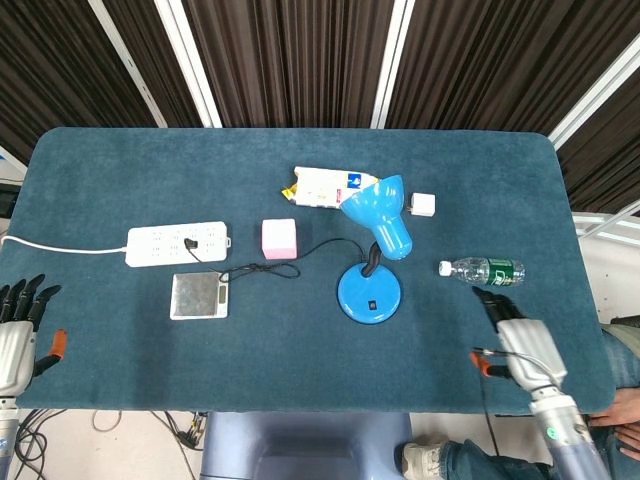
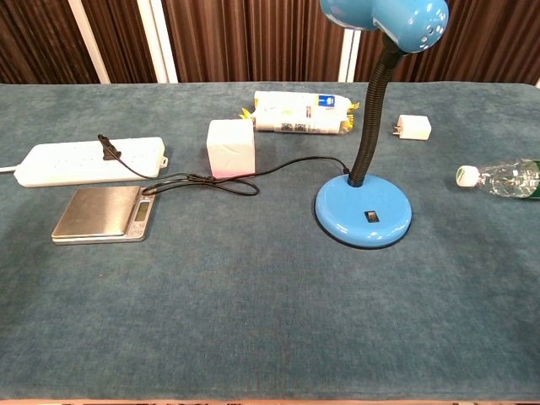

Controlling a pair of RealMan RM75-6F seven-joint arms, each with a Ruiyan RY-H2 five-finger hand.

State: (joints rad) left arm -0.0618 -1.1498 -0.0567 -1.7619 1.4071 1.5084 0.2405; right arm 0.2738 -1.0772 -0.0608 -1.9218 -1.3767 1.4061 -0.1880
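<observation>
Fingers of right robot hand outstretched, empty.

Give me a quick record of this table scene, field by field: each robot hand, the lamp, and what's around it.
Right robot hand: fingers apart, holding nothing, near the table's right front edge; nearest thing is the bottle.
Left robot hand: open, over the table's left front corner.
Lamp: blue, upright, gooseneck, cord plugged into the power strip.
Scale: in front of the strip.
Pink box: left of the lamp.
Snack pack: behind the lamp.
Charger: right of the lamp's shade.
</observation>
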